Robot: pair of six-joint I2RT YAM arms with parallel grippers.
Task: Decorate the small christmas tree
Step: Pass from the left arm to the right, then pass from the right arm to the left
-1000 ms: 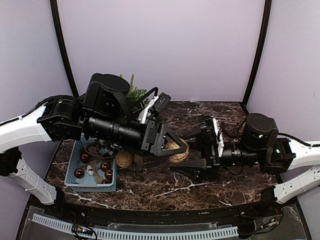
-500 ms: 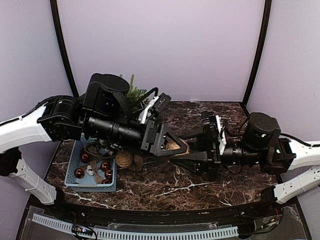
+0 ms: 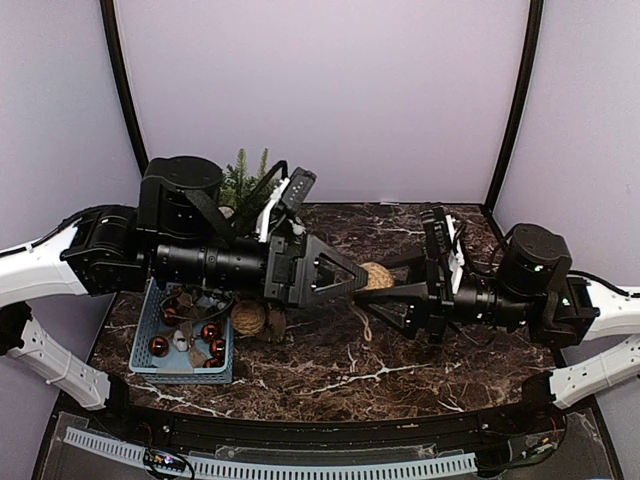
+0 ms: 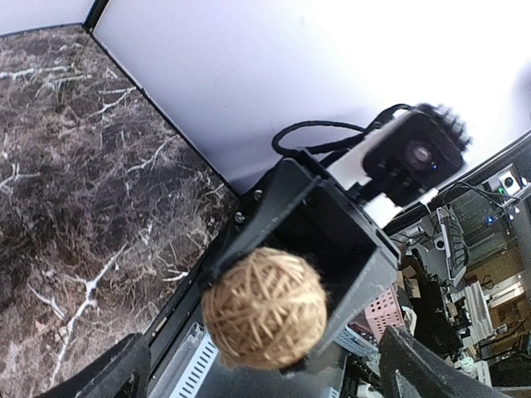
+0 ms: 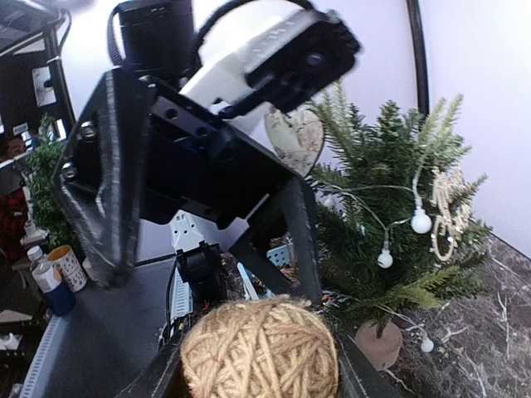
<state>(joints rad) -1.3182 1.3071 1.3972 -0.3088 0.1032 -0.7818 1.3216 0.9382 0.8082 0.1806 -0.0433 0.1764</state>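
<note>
1. We see the small christmas tree [image 3: 243, 172] upright at about 11 o'clock on the table [image 3: 330, 372], in the back-left corner. In the top view the left arm hides most of it. Neither gripper touches it.
2. The right wrist view shows more of the tree:
   - a pale wooden base [image 5: 379, 344] on the marble
   - white bulbs [image 5: 421, 221] on a thin wire across the branches
   - a pale bead loop [image 5: 445, 207] hung on its 3 o'clock side
   - a pale heart shape [image 5: 294, 137] at its 10 o'clock edge; we cannot tell whether it hangs on a branch
3. The twine ball [image 3: 375, 274] is near the table centre, at about 4 o'clock from the tree and well apart from it. It is up off the marble. A loose twine loop [image 3: 358, 318] dangles below it at 7 o'clock.
4. The right gripper [image 3: 388, 281] comes in from 3 o'clock and is clamped on the twine ball, one finger on each side. In its wrist view the ball sits bottom-centre between those fingers.
5. The left gripper [image 3: 352, 277] points in from 9 o'clock with its jaws spread wide. In the left wrist view its fingers [image 4: 112, 377] sit at the bottom corners. The ball is between them with a clear gap on each side, no contact.
6. The blue basket [image 3: 143, 335] is at 8 o'clock on the table and holds red baubles [image 3: 160, 346].
7. A second twine ball [image 3: 248, 318] lies on the marble just beside the basket, at its 3 o'clock side.
</note>
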